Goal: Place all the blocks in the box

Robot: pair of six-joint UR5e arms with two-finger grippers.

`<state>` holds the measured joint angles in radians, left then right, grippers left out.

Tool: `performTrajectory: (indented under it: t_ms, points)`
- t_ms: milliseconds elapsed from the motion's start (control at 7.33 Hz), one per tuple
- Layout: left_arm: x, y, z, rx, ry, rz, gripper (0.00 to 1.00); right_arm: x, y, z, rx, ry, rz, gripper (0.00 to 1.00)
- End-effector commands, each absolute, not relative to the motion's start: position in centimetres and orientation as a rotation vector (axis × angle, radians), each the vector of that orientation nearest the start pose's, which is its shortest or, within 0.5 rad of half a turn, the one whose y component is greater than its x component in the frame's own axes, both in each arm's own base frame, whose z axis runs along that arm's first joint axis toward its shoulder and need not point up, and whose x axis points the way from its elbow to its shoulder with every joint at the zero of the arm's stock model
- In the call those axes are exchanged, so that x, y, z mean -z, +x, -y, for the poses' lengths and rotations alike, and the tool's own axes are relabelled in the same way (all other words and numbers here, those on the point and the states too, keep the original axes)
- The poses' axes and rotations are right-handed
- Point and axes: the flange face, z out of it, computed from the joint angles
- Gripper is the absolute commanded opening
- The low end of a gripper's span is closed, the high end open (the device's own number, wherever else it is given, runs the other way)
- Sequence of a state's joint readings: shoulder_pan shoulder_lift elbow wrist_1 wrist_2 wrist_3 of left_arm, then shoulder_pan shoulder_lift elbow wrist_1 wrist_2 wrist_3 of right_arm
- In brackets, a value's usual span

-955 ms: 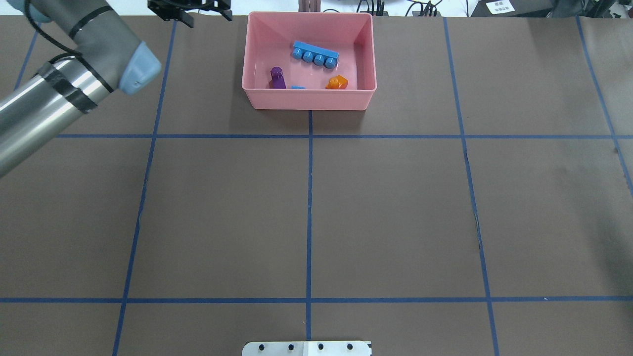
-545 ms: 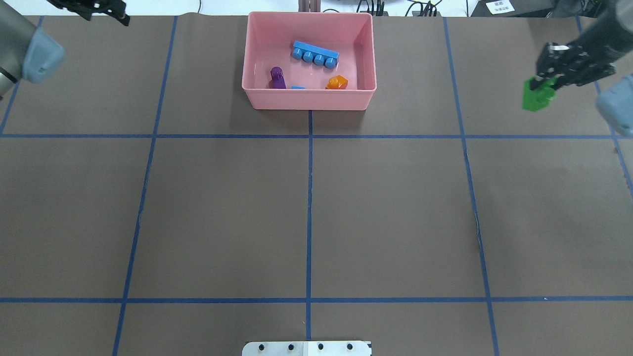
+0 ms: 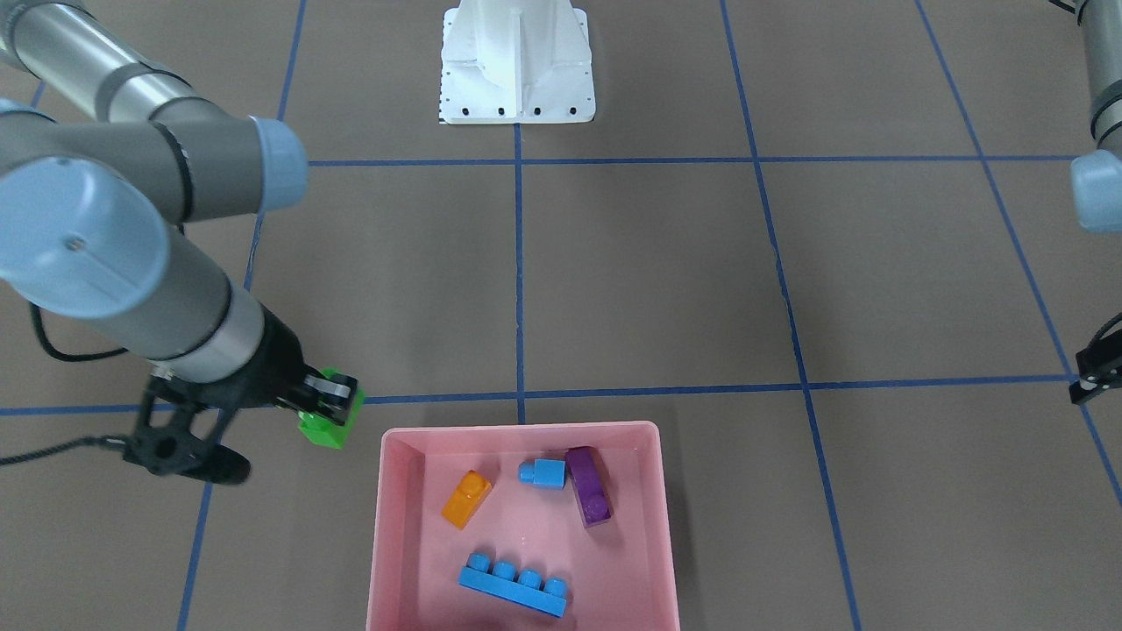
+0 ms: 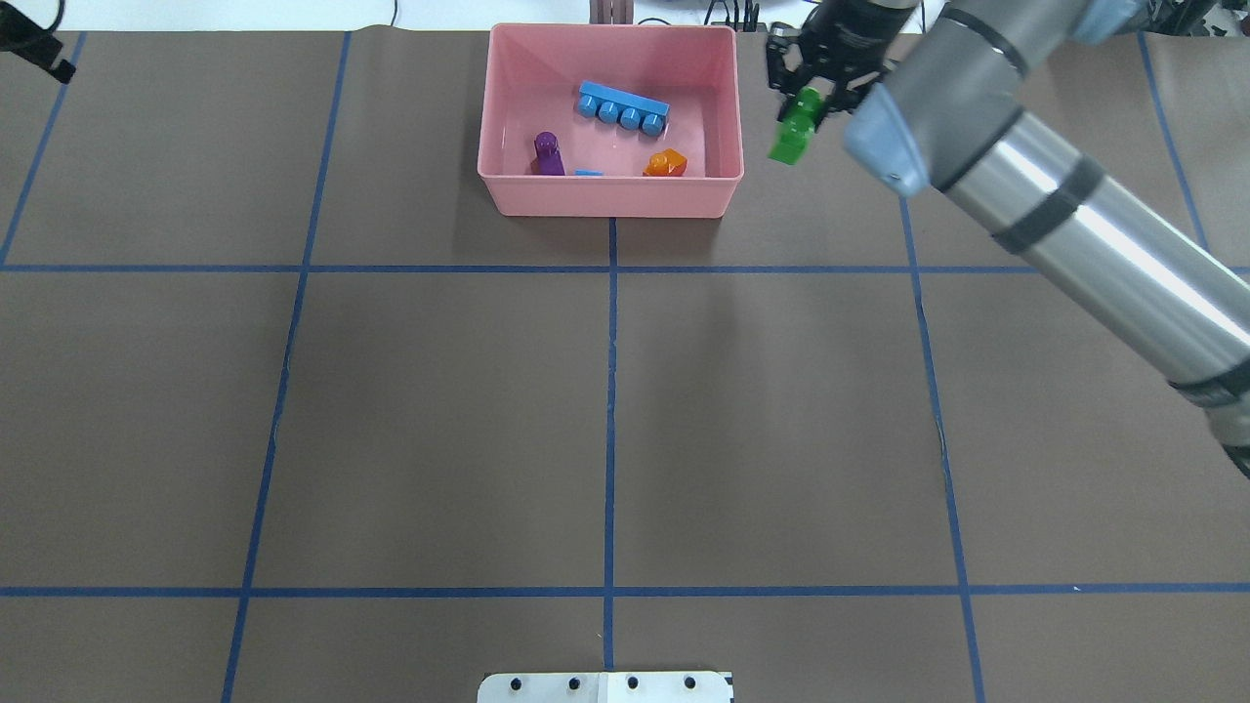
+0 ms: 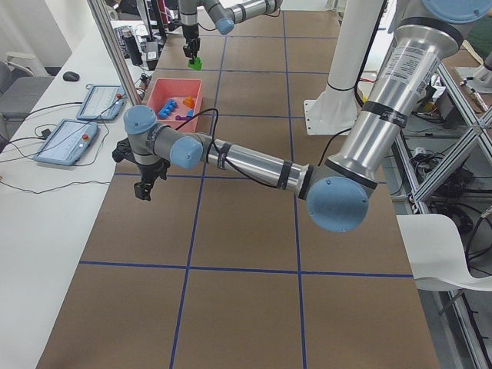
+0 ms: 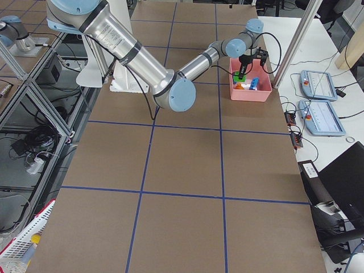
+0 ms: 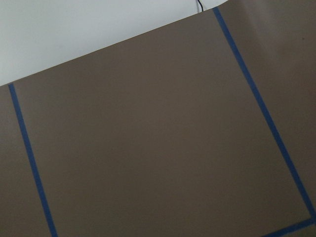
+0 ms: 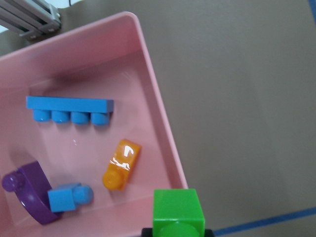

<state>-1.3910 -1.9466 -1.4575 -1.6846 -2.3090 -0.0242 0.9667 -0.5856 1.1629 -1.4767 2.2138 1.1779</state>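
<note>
The pink box stands at the table's far middle. In it lie the long blue brick, the purple brick, the small blue brick and the orange brick. My right gripper is shut on the green brick and holds it above the table, just outside the box's right wall. The front-facing view shows that green brick beside the box corner. In the right wrist view it hangs by the rim. My left gripper is at the far left edge, mostly cut off.
The robot's white base plate sits at the near middle edge. Blue tape lines divide the brown table into squares. A side bench with tablets runs beyond the table's far edge.
My right arm came in from the right with the green brick and carried it left to the box's right wall. My left arm drew back to the left, almost out of view.
</note>
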Motion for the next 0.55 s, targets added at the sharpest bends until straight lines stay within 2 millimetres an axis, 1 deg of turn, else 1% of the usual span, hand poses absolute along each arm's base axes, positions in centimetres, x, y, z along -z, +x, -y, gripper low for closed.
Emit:
performTrajectory:
  t_ms: [0,136,273,409]
  points:
    - [-52.9,2.8,56.5,-0.291,0.226,-0.761,1.0,-17.4,-45.3,76.8,-0.401,-0.054,0.915,0.0]
    - [-52.6,2.6,54.7,-0.28,0.19,-0.775,1.0,-17.7,-46.6,77.3,-0.417,-0.052,0.891,0.0]
    - [-52.2,2.2,52.8,-0.278,0.183,-0.781,1.0,-17.2,-47.1,77.1,-0.415,-0.047,0.892,0.0]
    - [-51.9,2.0,51.1,-0.281,0.188,-0.781,1.0,-17.4,-48.6,76.2,-0.398,-0.042,0.885,0.99]
